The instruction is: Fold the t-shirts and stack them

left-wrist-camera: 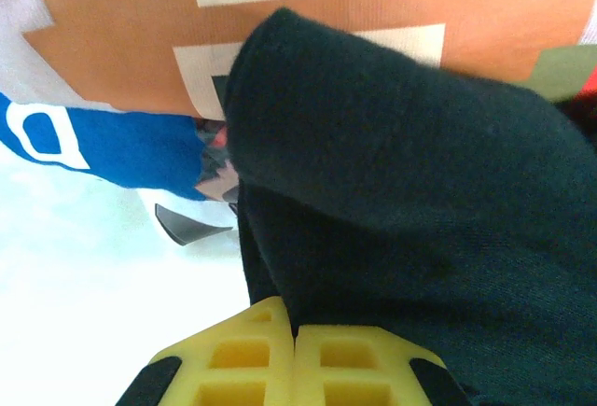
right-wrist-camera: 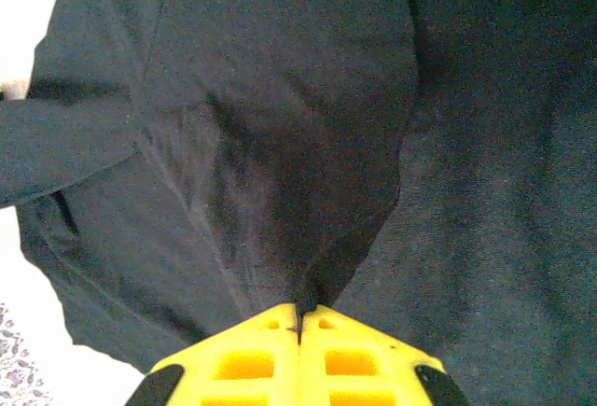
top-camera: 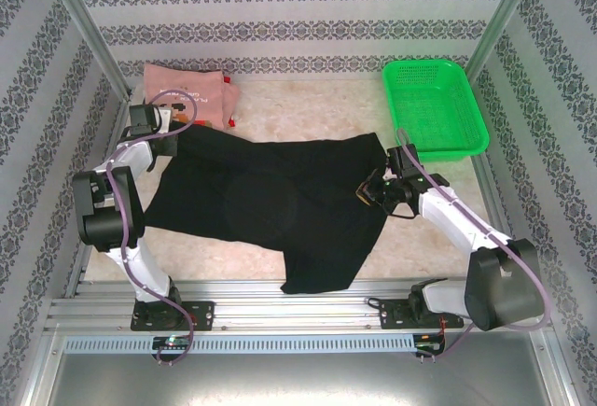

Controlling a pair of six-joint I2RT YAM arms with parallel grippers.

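Cloth spread flat: black t-shirt (top-camera: 270,205) lies open across the middle of the worktop (top-camera: 308,117), one corner hanging towards the near edge. Pink shirt (top-camera: 187,84) sits folded at the far left, just beyond the black one. Green basket (top-camera: 435,107) stands at the far right.

Left hand (top-camera: 185,129) is at the black shirt's far-left corner. Its wrist view shows the yellow fingertips (left-wrist-camera: 233,364) pressed together on a raised fold of black cloth. Right hand (top-camera: 378,191) is at the shirt's right edge. Its fingertips (right-wrist-camera: 252,364) are likewise closed, pinching a pleat that fans out from the grip.

Handling, as judged: light, limp and thin. The cloth puckers at each pinch and will sag between the two holds. It should slide easily on the smooth worktop, so a dragged edge may bunch. The best holds are hems, shoulder seams or corners, kept taut between both hands. Nothing here is fragile.

Writing: behind the left hand's fold is a blocky print (left-wrist-camera: 140,42) in orange, cream and blue, probably the pink shirt's. One white rounded character on the blue may be a D or an O, and no whole word can be read. Faint lettering on the pink shirt from above is too small to read.
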